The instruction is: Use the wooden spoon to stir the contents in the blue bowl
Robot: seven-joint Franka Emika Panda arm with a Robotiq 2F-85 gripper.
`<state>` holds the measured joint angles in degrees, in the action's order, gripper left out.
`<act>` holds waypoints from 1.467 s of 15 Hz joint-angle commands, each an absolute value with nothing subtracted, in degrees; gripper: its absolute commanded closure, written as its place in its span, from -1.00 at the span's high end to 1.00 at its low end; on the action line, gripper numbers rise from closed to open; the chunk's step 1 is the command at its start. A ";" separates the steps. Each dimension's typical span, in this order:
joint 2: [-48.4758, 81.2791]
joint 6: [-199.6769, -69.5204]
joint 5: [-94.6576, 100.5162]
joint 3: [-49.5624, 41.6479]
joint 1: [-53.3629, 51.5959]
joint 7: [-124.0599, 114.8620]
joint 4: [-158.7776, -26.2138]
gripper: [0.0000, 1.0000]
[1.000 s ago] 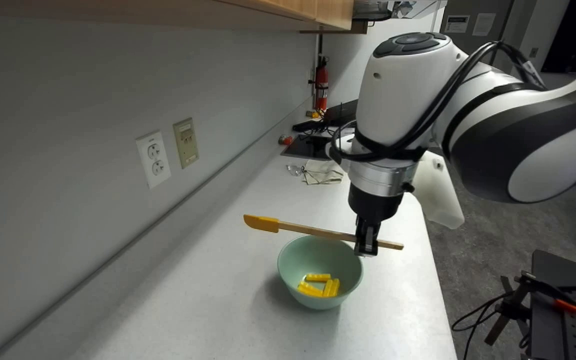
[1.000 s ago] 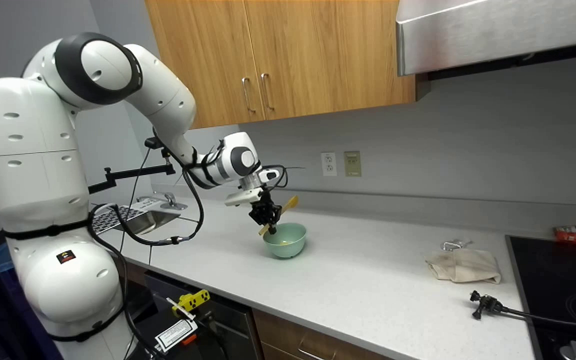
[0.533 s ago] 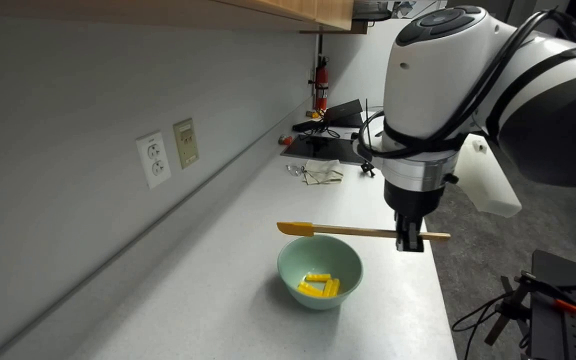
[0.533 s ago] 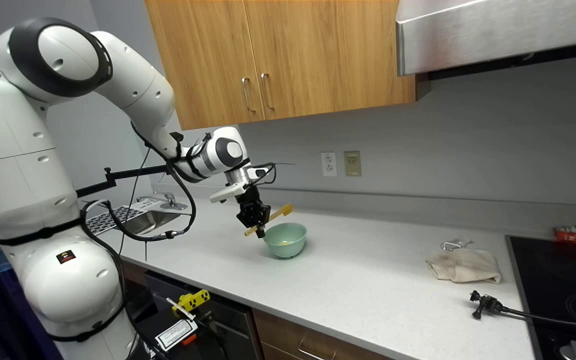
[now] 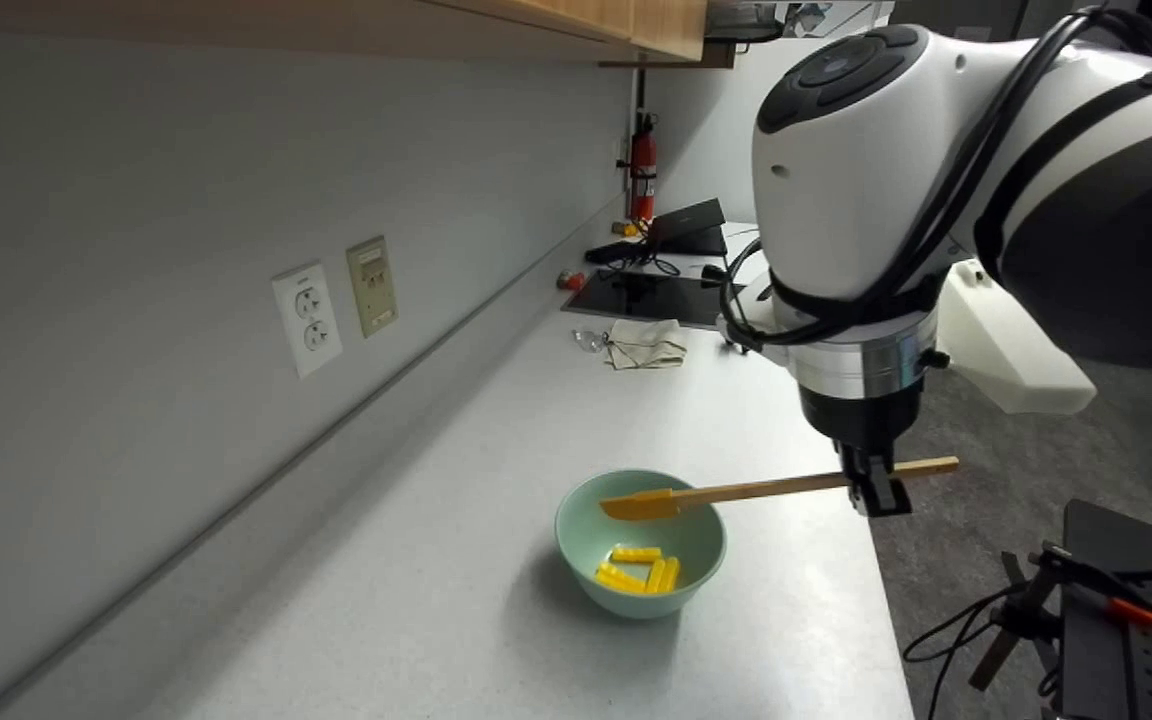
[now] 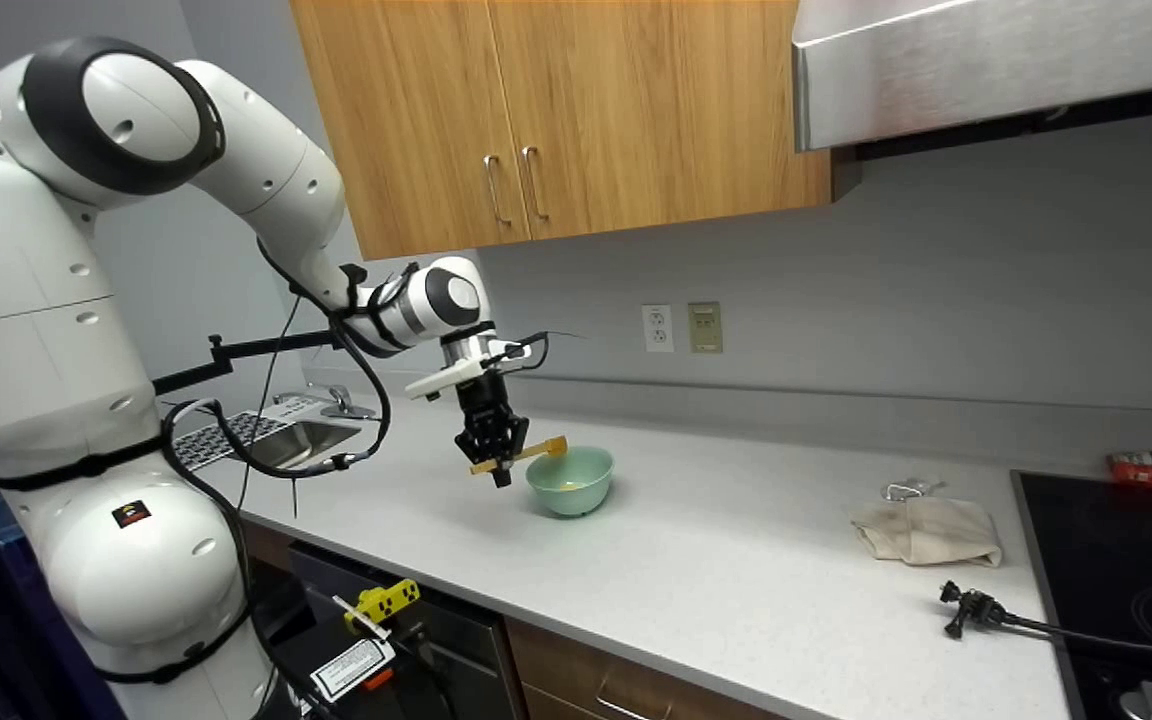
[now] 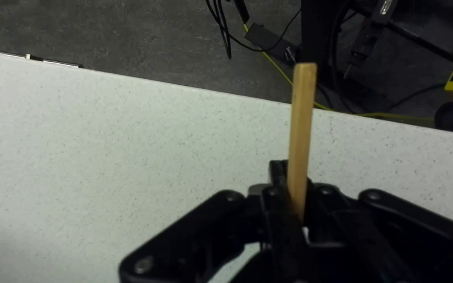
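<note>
My gripper (image 5: 879, 498) is shut on the handle of the wooden spoon (image 5: 756, 490), beside the blue bowl on its counter-edge side. The spoon slants slightly, its yellow-orange flat end (image 5: 642, 504) lower and over the bowl's opening; whether it dips below the rim I cannot tell. Pale blue-green and round, the blue bowl (image 5: 582, 535) stands upright on the counter. The contents, several yellow pieces (image 5: 636, 554), lie at its bottom, apart from the spoon. In the wrist view the handle (image 7: 302, 125) sticks out between the fingers (image 7: 277, 171); bowl and flat end are out of that view.
A white counter (image 5: 416, 600) runs along a wall with outlets (image 5: 308, 318), its front edge under the handle's free end. Farther along lie a folded cloth (image 6: 928, 530), a black mount with cable (image 6: 976, 608) and a cooktop (image 6: 1136, 560). Wooden cabinets (image 6: 576, 110) hang above.
My gripper has moved away from the wall toward the counter's front edge with the spoon. The flat end has come down from behind the bowl to over its opening. Bowl and pieces have not moved.
</note>
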<state>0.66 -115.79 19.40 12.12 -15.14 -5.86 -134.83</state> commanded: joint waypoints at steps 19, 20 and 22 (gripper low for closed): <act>16.46 -93.54 26.47 11.33 -15.91 1.53 -114.71 -0.97; 17.17 -93.52 29.33 11.21 -16.25 -0.01 -114.03 -0.97; 18.45 -93.44 32.80 11.11 -16.59 -2.20 -113.08 -0.97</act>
